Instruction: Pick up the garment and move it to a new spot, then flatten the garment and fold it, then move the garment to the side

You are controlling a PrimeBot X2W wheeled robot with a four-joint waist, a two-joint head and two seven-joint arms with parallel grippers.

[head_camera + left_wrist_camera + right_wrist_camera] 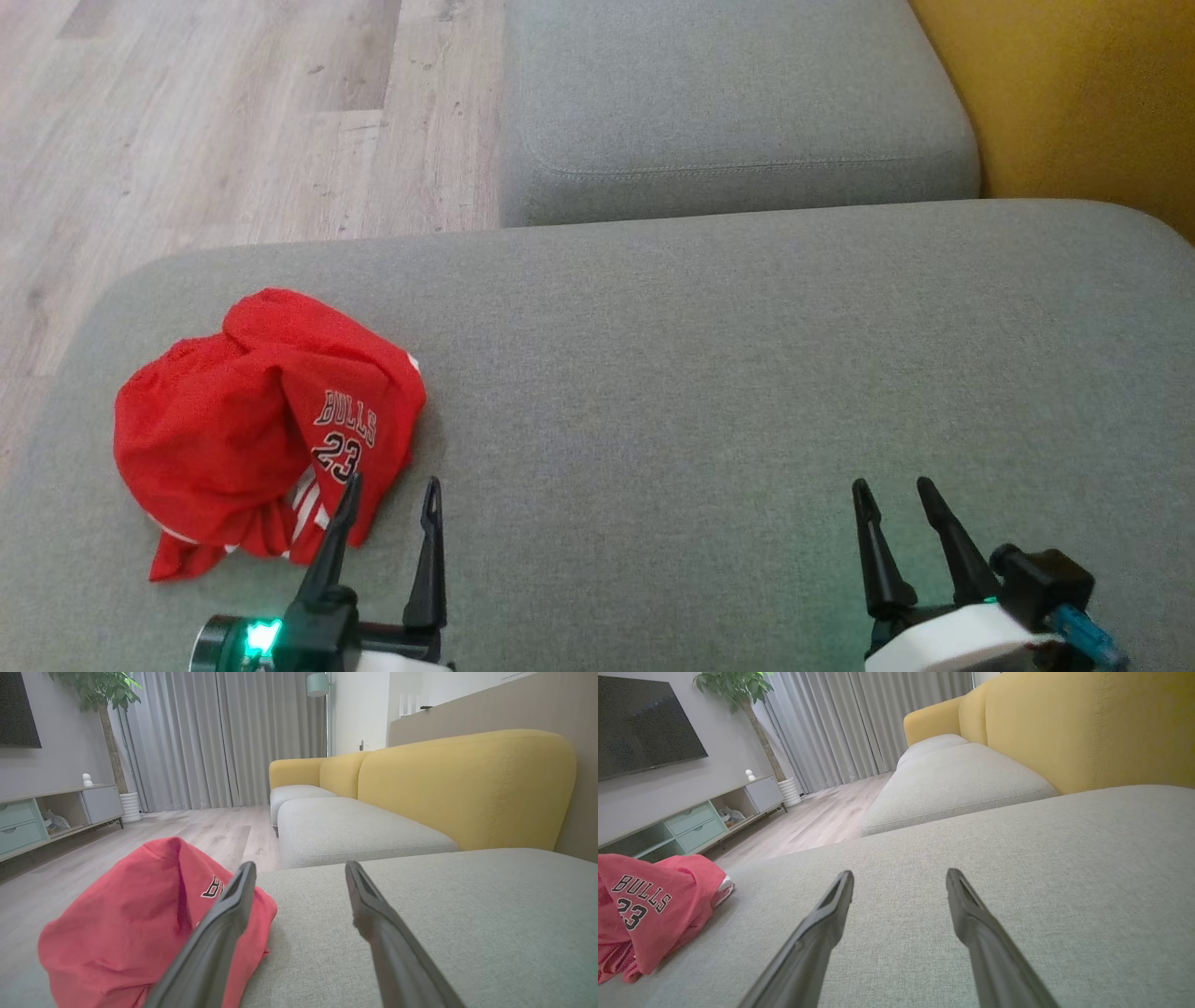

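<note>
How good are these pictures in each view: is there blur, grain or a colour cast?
Head view: even, soft light; a green glow tints the grey cushion near the left gripper and right gripper. Left wrist view: the red jersey close to the lens looks soft. Right wrist view: its print is sharp, the dark television is grainy.
</note>
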